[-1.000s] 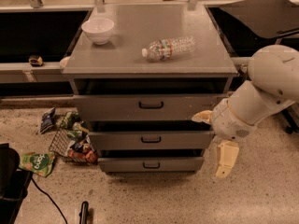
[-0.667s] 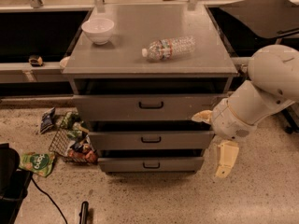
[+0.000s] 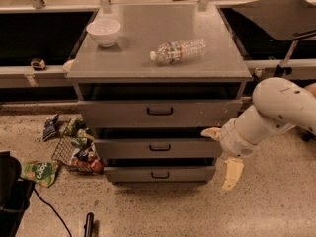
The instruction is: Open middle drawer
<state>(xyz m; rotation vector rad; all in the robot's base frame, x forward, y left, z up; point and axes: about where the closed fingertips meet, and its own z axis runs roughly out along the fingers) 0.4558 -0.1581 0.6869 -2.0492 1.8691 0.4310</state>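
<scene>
A grey cabinet with three drawers stands in the middle of the camera view. The middle drawer has a dark handle and its front sits close to the cabinet, between the top drawer and the bottom drawer. My gripper is at the cabinet's right front corner, level with the middle drawer's right end. Its cream fingers are spread apart, one fingertip pointing left at the drawer's upper right corner, the other hanging down. It holds nothing.
A white bowl and a lying plastic bottle rest on the cabinet top. Snack bags and a wire basket lie on the floor left of the drawers. A green bag and black gear are at the lower left.
</scene>
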